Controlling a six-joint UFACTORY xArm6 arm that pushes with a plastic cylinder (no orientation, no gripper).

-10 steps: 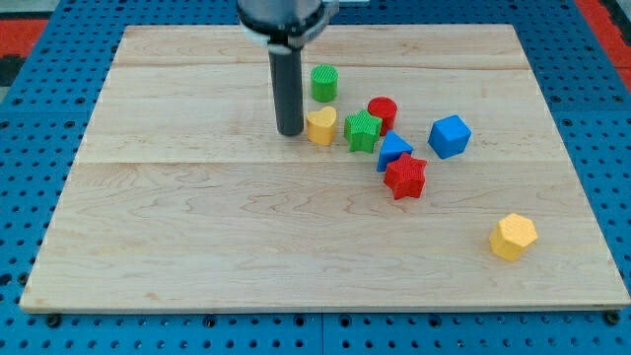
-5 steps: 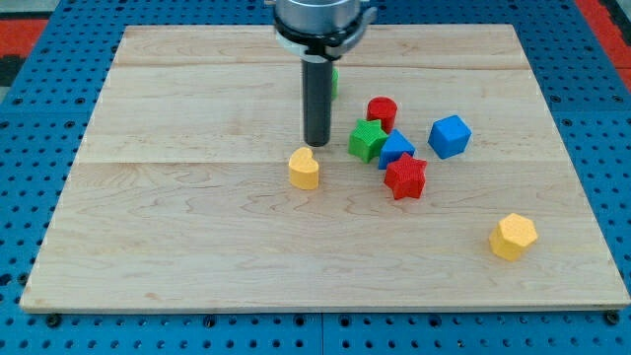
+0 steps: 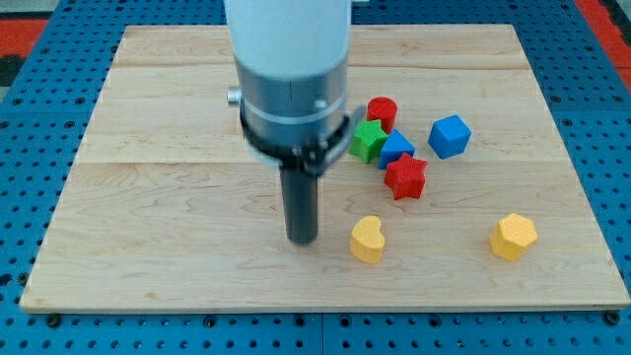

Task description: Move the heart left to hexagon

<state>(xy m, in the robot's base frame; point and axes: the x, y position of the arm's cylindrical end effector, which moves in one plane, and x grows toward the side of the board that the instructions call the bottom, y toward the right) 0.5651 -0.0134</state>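
Observation:
The yellow heart (image 3: 368, 239) lies near the view's bottom, right of centre. The yellow hexagon (image 3: 514, 237) sits further to the view's right, at about the same height, with a wide gap between them. My tip (image 3: 302, 240) rests on the board just to the view's left of the heart, a small gap apart. The rod and the arm's grey body rise above it and hide part of the board's middle.
A cluster lies at the upper right of centre: a red cylinder (image 3: 383, 110), a green star (image 3: 368, 141), a blue triangle (image 3: 397, 148), a red star (image 3: 405, 177) and a blue cube (image 3: 450, 135). The wooden board (image 3: 148, 247) sits on blue pegboard.
The heart has moved down and to the view's right, toward the hexagon. My tip has swung from above the heart to its left, lower on the board. The arm now hides the green cylinder.

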